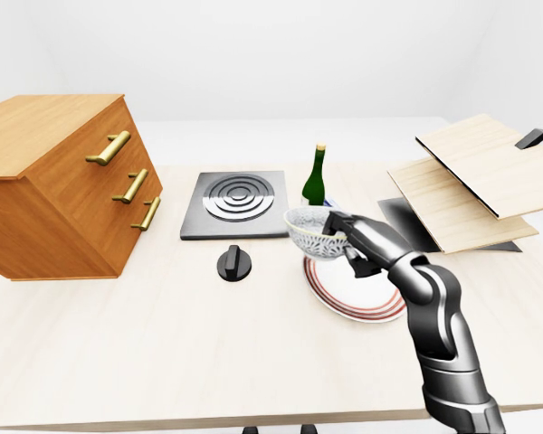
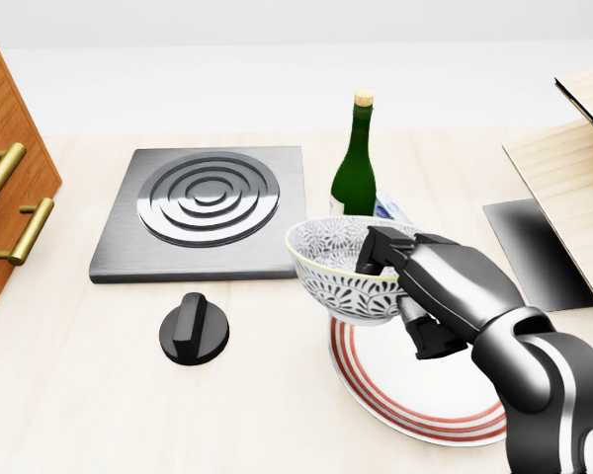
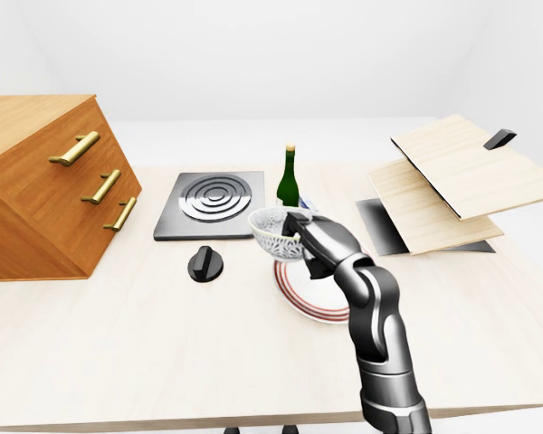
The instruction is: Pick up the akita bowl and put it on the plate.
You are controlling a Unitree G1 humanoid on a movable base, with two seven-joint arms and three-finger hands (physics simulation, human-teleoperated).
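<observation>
The akita bowl (image 2: 338, 269), white with a dark floral pattern, hangs in the air over the upper left rim of the plate (image 2: 420, 395), a white plate with red rings. My right hand (image 2: 387, 265) is shut on the bowl's right rim, one finger inside and the others under the wall. The bowl is held level, a little above the plate, as the left-eye view shows. My left hand just shows at the bottom edge of both eye views.
A green bottle (image 2: 355, 163) and a small blue-and-white carton (image 2: 391, 213) stand just above the bowl. Left of them lie a grey burner plate (image 2: 206, 207) and a black knob (image 2: 194, 330). A wooden drawer cabinet (image 1: 63, 185) is far left, wooden boards (image 1: 471, 176) far right.
</observation>
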